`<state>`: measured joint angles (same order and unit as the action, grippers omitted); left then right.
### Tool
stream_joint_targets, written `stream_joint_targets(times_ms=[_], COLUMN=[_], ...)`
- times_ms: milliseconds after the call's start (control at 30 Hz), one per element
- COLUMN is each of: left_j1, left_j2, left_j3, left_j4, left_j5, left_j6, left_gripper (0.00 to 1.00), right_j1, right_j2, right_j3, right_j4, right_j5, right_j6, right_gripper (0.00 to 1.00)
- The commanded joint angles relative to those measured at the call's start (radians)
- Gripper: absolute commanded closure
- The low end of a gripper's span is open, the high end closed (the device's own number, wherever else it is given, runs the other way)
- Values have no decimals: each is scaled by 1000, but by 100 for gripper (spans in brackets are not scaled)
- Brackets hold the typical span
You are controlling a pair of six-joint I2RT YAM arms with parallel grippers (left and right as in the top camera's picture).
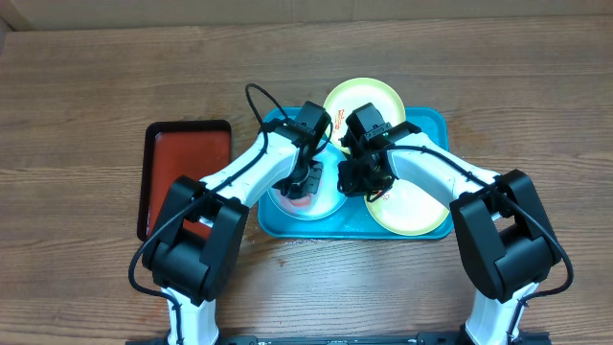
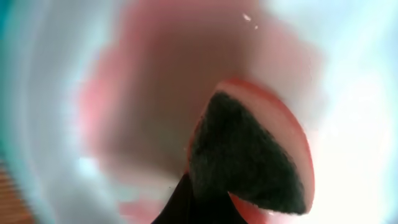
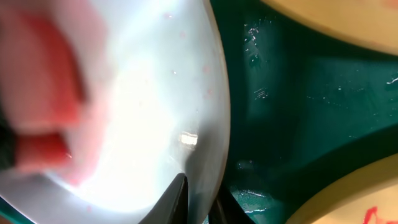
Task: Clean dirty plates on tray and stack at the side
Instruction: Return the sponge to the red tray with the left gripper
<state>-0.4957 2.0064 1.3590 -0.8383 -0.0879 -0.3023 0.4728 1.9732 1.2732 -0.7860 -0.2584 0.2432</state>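
Plates, three of them, lie on the turquoise tray (image 1: 433, 125) in the middle of your overhead view. The upper yellow-green plate (image 1: 364, 96) overhangs the tray's top edge and carries red smears on its left side. The lower yellow-green plate (image 1: 417, 206) fills the lower right corner, and the light blue plate (image 1: 326, 204) sits at the lower left. Your left gripper (image 1: 303, 182) is over the blue plate, pinching a red sponge (image 1: 299, 198) against it. Your right gripper (image 1: 362, 177) reaches in at that plate's right edge. A red tray (image 1: 187, 158) rests on the wooden worktop (image 1: 96, 77), to the left of the turquoise one and apart from it.

In your left wrist view, the sponge (image 2: 249, 155) fills the lower centre, its dark scouring face toward the camera and red body behind. It is held between the pressed-together fingers and is down on the light blue plate (image 2: 354, 93).

In your right wrist view, the right gripper (image 3: 200, 190) at bottom centre pinches the rim of the light blue plate (image 3: 155, 112), one finger on each side. The sponge (image 3: 43, 106) blurs red at the left. The wet tray (image 3: 292, 112) shows at the right, with yellow-green plates at the upper right and lower right corners.
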Motion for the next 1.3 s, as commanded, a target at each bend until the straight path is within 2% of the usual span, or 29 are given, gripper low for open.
stream_joint_targets(times_ms=[0,133,233,433,567,700,867,1067,1267], left_j1=[40,44,51,98,172,288,428,536,582], left_j2=[20,20,20,2,-43,-86,-82,-82,-82], left_j3=[8,77,142,364,446,456,440,304,221], left_j4=[-11,-48,-84,-245,-287,-355,-436,-380,-335], left_j5=[-269,-310,-299,-146,-120,-115,-35,-34,-34], left_j6=[-108,-173,-177,-177,-179,-193,-192,-193,-192], left_gripper=[96,96,96,96,96,96,96,96,96], right_j1=[-1,-1,-1,0,0,10,51,154,252], right_j2=[16,16,16,2,-29,-53,-58,-58,-58], right_j3=[-5,-5,-4,39,95,184,322,462,492], right_j4=[-11,-11,-13,-41,-57,-126,-212,-246,-249], right_j5=[11,11,11,11,41,218,468,769,1056], right_j6=[-4,-4,-4,-9,-51,-68,-108,-217,-372], right_gripper=[87,91,96,96,96,96,96,96,96])
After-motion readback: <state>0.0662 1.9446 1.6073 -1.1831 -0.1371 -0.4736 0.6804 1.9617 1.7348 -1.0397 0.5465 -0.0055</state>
